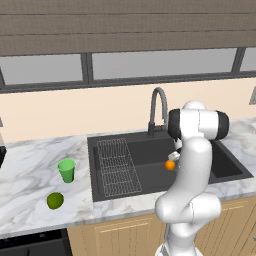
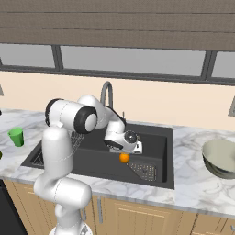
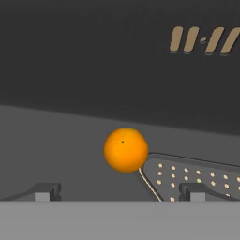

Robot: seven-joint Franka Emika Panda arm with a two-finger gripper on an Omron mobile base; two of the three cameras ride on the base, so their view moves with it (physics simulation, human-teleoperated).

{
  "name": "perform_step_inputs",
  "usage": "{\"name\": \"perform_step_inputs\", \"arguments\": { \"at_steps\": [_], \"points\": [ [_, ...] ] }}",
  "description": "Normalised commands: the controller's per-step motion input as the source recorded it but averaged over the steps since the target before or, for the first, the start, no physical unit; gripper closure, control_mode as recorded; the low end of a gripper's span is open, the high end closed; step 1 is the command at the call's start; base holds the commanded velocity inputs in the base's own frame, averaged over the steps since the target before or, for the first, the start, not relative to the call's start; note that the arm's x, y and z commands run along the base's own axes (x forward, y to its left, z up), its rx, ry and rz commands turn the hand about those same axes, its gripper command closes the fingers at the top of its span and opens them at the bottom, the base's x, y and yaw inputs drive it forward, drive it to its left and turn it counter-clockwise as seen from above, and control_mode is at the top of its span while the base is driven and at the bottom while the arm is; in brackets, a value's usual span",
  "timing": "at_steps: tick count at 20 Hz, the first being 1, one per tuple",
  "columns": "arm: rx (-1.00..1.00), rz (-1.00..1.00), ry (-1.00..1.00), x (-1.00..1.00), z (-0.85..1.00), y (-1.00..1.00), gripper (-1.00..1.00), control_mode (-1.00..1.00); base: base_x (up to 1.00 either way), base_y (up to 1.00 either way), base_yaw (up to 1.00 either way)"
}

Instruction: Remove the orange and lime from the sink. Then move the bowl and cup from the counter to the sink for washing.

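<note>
You see the gripper [image 3: 120, 192] high over the sink [image 1: 150, 155] floor, with its two fingers spread wide and nothing between them. In the hand view the orange [image 3: 125, 149] lies on the sink floor well below and ahead of the fingertips, about midway between them but not touching them. It sits at the corner of the perforated drain plate [image 3: 197, 178], right beside its edge. To the left of the orange the floor is bare dark grey, so you have open room there. Behind the orange the far wall of the sink rises, with some overflow slots [image 3: 206, 40] high on it.

In the right base view the gripper [image 2: 131, 149] hangs well above the orange [image 2: 124, 157], near the middle of the sink [image 2: 158, 156]. The drain plate [image 2: 143, 170] is to the right of the orange, and between it and the right wall some free floor remains. In the left base view the arm hides most of the hand; you see the orange [image 1: 170, 165] just beside the arm. The wire rack [image 1: 117, 167] takes the left part of the sink, well apart from the orange. The faucet [image 1: 158, 110] stands at the back edge.

The lime [image 1: 55, 200] lies on the counter [image 1: 30, 170] to the left of the sink, near the front edge. The cup [image 1: 66, 170] stands upright behind it, near but apart. The bowl [image 2: 221, 158] rests on the counter at the right of the sink, well apart from its rim.
</note>
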Motion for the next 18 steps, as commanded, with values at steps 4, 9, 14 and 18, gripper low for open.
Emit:
{"name": "perform_step_inputs", "arguments": {
  "at_steps": [4, 9, 14, 18],
  "points": [
    [0.00, 0.00, 0.00, 0.05, 0.00, 0.00, -1.00, -1.00, 0.00, 0.00, 0.00],
    [0.00, 0.00, 0.01, 0.04, 0.00, 0.00, -1.00, -1.00, 0.00, 0.00, 0.00],
    [0.00, 0.00, 0.03, 0.04, -0.02, 0.00, -1.00, -1.00, 0.00, 0.00, 0.00],
    [0.00, 0.00, 0.03, 0.05, -0.04, 0.00, -1.00, -1.00, 0.00, 0.00, 0.00]
  ]
}}
